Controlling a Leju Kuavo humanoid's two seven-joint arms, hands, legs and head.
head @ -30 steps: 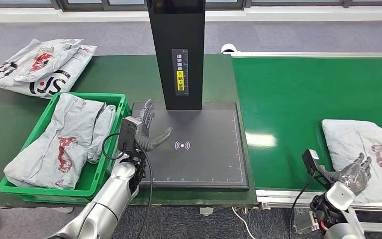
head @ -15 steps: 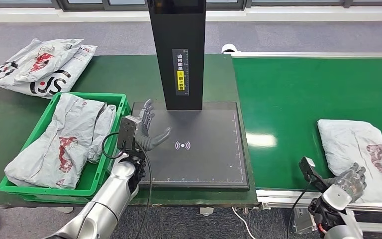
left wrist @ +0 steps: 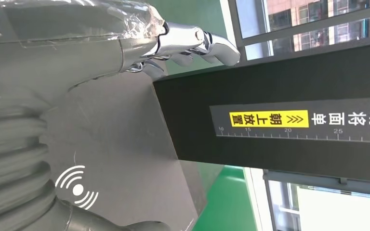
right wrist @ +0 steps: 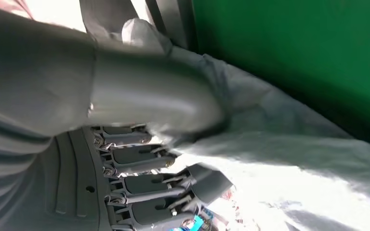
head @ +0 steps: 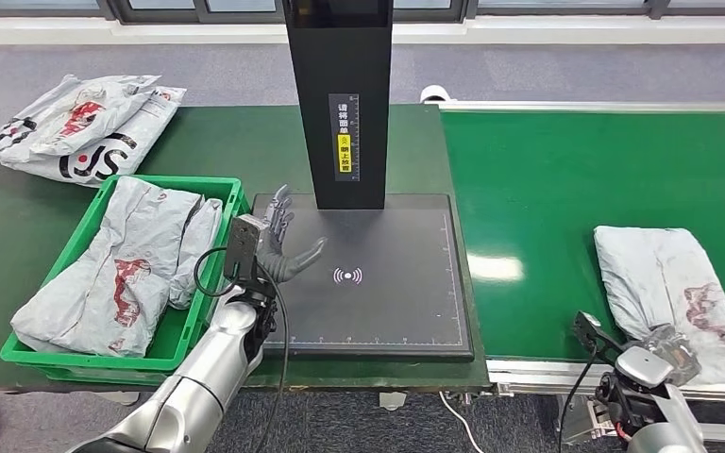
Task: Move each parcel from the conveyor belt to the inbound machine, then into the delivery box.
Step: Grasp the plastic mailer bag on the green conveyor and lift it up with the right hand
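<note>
While several parcels already lay in the green delivery box (head: pixel 215 189) at eight o'clock, we judged one grey parcel (head: pixel 665 283) on the conveyor belt (head: pixel 566 179) at three o'clock unprocessed. Our right hand (head: pixel 668 349) touched its near edge, thumb over the bag; whether it gripped, we could not tell. Our left hand (head: pixel 278 247) hovered spread, holding nothing, above the inbound machine (head: pixel 406 311)

Both arms are silver tubes. Each grey robot hand, left (head: pixel 278 253) and right (head: pixel 665 347), has dark fingers, a ribbed grey wrist cover, a black camera box (head: pixel 244 249) and looping black cable (head: pixel 278 326) behind it.
</note>
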